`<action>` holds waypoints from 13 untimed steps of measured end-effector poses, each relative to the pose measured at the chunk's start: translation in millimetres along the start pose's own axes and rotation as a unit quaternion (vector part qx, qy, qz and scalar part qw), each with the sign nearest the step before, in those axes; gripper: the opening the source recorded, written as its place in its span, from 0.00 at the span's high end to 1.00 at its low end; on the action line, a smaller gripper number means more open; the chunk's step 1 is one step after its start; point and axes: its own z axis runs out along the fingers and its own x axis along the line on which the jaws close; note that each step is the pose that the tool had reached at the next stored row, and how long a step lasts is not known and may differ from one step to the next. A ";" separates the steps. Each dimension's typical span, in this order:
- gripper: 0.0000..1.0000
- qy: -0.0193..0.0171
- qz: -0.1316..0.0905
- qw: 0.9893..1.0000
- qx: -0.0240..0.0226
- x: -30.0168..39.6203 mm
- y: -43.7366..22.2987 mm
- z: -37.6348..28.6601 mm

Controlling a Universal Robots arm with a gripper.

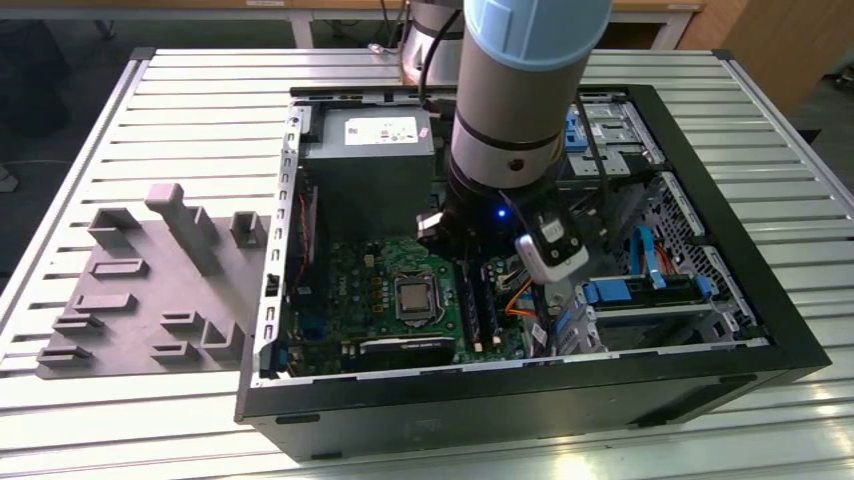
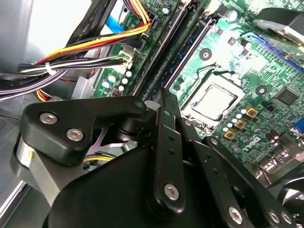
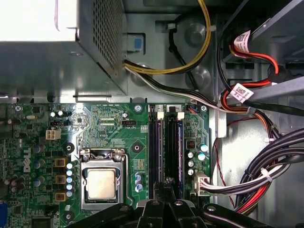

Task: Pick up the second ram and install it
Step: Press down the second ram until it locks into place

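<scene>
Stands narrow, end effector [image 2: 164,97] with nothing visible between the tips, just above the ram [image 2: 187,54] in its slot; off-centre pressing probably leaves one end unlatched or strains the board.

One open computer case [image 1: 747,330] is seen on one slatted table [image 1: 160,90], with one grey moulded holder tray [image 1: 134,300] beside it. One power-supply box [image 1: 367,150], one motherboard [image 3: 109,128] and one processor socket [image 3: 101,183] are counted. Two memory sticks [image 3: 154,156] are seated in the slots.
</scene>
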 end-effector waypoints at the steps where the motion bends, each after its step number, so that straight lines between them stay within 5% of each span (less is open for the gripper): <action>1: 0.89 0.000 0.000 1.000 0.000 0.0 -0.4 0.0; 13: 0.89 0.000 0.000 1.000 0.000 -0.1 -5.1 -0.2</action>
